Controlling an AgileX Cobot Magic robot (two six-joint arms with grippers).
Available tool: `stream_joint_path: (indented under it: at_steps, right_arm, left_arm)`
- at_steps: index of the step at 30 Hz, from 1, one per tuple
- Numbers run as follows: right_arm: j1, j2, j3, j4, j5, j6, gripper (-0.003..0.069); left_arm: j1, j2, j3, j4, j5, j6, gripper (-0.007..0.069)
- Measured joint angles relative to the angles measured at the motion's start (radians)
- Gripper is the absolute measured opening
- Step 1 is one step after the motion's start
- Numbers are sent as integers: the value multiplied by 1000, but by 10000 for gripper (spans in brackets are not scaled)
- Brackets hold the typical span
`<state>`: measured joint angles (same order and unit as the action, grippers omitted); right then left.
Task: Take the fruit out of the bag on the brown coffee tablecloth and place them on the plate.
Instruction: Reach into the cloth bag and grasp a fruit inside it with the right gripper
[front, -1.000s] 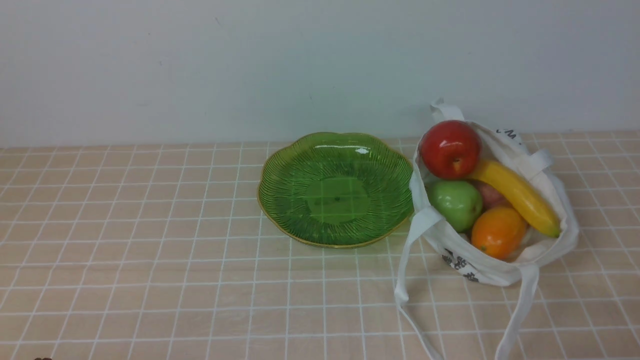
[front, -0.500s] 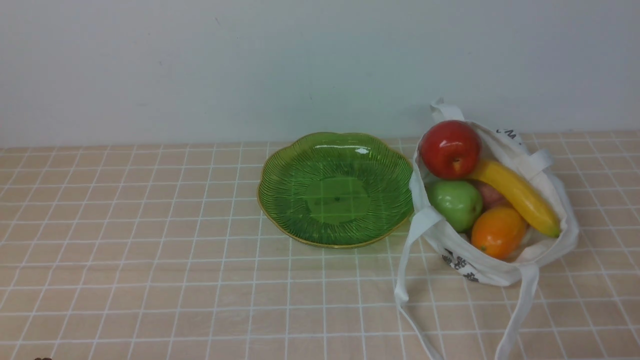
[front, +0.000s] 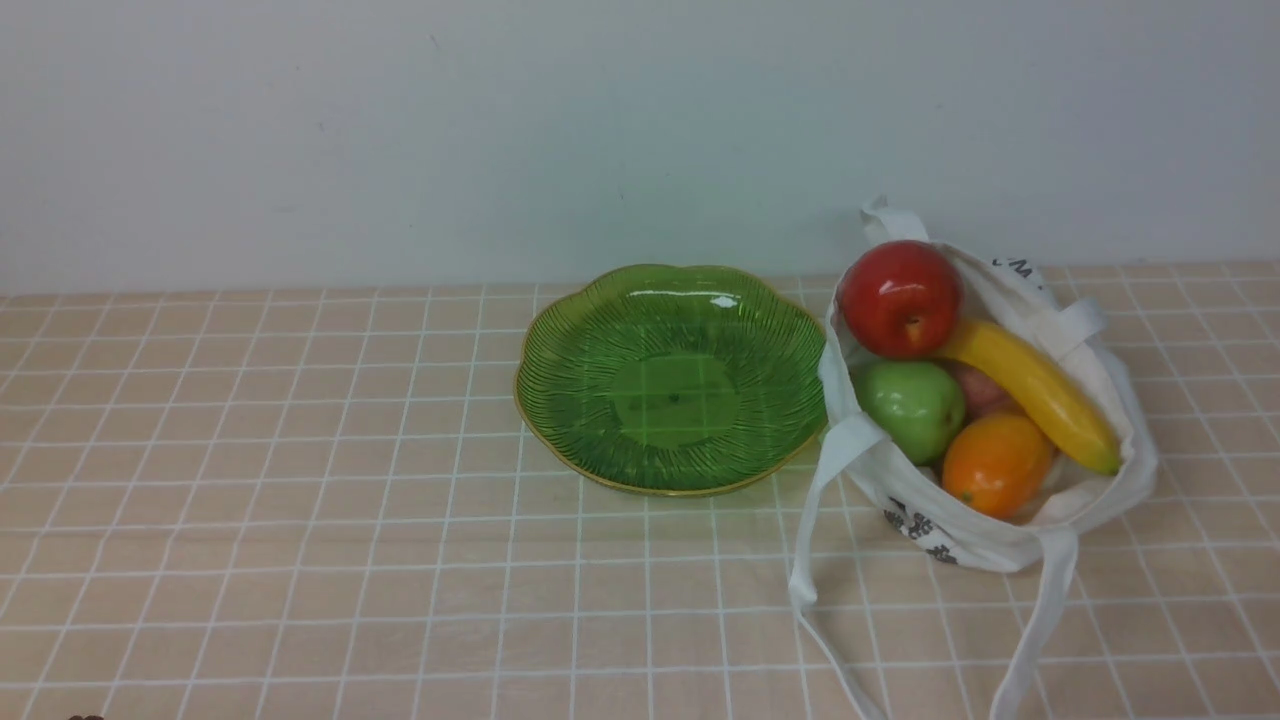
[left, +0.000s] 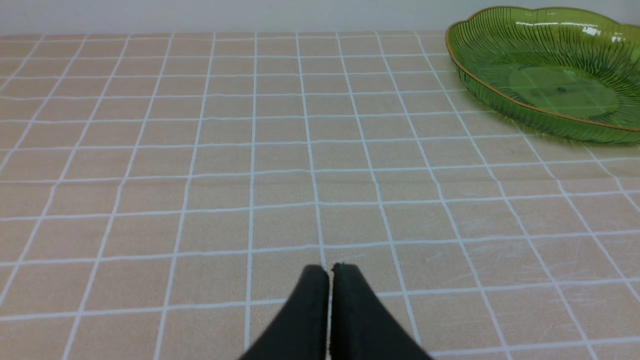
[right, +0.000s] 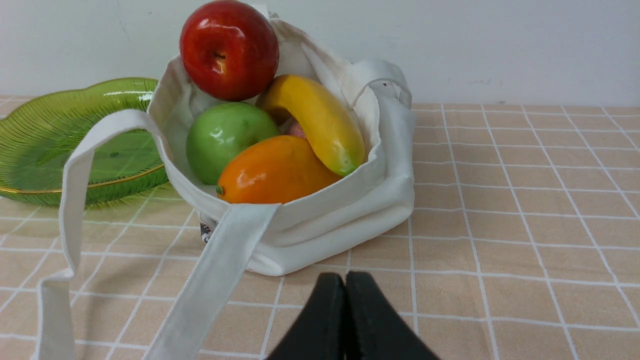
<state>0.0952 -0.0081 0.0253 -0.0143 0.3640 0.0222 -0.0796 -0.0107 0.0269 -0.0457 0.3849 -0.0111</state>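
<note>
The plate (front: 590, 330) looks like glossy, ribbed translucent glass. The bag (front: 990, 545) is soft matt cloth. The fruit (front: 912, 405) is smooth and shiny. The tablecloth (front: 300, 500) is matt.

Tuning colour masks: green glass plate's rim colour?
Gold edge on the translucent green ribbed plate; clearest in left wrist view.

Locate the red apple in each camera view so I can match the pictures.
Front view: red apple tops the pile in the bag, right of the plate.
Left wrist view: not in it; only the plate and tablecloth show.
Right wrist view: red apple sits highest in the bag, resting on the green apple and banana.
Shared landmark: the plate, seen in all three views.
</note>
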Motion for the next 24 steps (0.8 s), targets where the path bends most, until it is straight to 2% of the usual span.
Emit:
stream_joint_path:
  at_steps: [6, 8, 11, 14, 19, 22, 24]
  right_arm:
    - [0, 0, 0, 26, -5, 24, -15]
    - [0, 0, 2, 123, -20, 106, -15]
    - [0, 0, 4, 361, -44, 272, -15]
    - [0, 0, 4, 548, -47, 367, -15]
    - [0, 0, 4, 639, -50, 376, -15]
    - [0, 0, 4, 645, -50, 349, -15]
    - [0, 0, -15, 643, -34, 283, -15]
  left_arm:
    - [0, 0, 0, 0, 0, 0, -8]
    - [0, 0, 0, 0, 0, 0, -8]
    - [0, 0, 0, 0, 0, 0, -8]
    - [0, 0, 0, 0, 0, 0, -8]
    - [0, 0, 0, 0, 0, 0, -8]
    - [0, 0, 0, 0, 0, 0, -8]
    - [0, 0, 0, 0, 0, 0, -8]
